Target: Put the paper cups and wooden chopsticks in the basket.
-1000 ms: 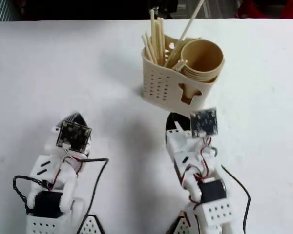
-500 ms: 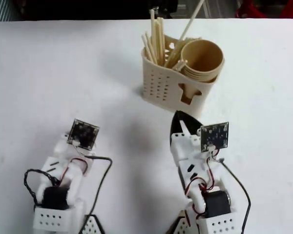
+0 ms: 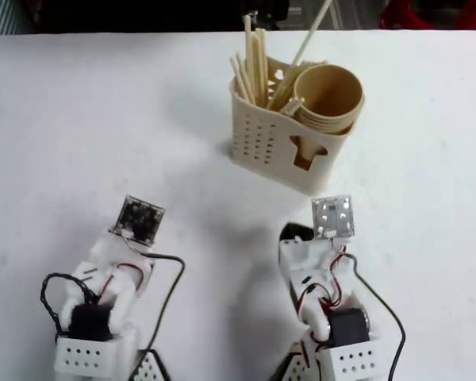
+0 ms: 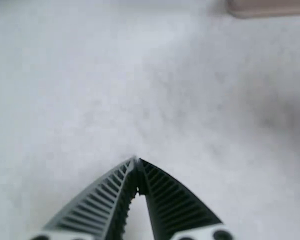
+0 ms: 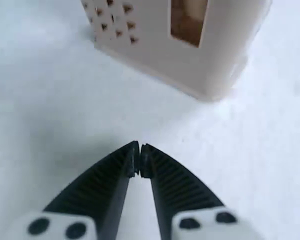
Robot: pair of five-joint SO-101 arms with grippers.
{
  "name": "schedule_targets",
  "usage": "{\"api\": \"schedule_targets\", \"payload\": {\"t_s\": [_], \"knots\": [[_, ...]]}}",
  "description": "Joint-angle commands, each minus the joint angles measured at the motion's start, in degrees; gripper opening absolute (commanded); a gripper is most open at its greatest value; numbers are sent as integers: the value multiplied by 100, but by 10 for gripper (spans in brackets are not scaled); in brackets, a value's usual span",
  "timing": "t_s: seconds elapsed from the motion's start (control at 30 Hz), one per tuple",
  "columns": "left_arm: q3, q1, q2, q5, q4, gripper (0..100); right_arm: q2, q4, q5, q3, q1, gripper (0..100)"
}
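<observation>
Cream perforated plastic basket [image 3: 262,147] on white table [image 3: 103,103]: holds nested tan paper cups [image 3: 333,91], upright pale wooden chopsticks [image 3: 256,63]. Left claw [image 4: 136,165], right claw [image 5: 139,150]: tips together, empty. Loading judged complete; next, only parking the arms.

a white table [image 3: 79,119] is seen across the high view, its surface plain and matte, with soft grey shadows cast on it. beyond its far edge a dark strip [image 3: 143,16] is seen. red shapes [image 3: 432,12] are set at one end of it, too blurred to be identified.
</observation>
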Motion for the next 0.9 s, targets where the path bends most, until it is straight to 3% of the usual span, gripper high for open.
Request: {"api": "schedule_targets", "payload": {"t_s": [0.0, 0.2, 0.87], "knots": [[-26, -31, -57, -26, 545, 24, -48, 620, -18, 44, 180, 18], [-26, -31, -57, -26, 1371, 24, -48, 1692, -18, 44, 312, 19], [-26, -22, -57, -26, 1415, 24, -40, 1692, -18, 44, 295, 19]]}}
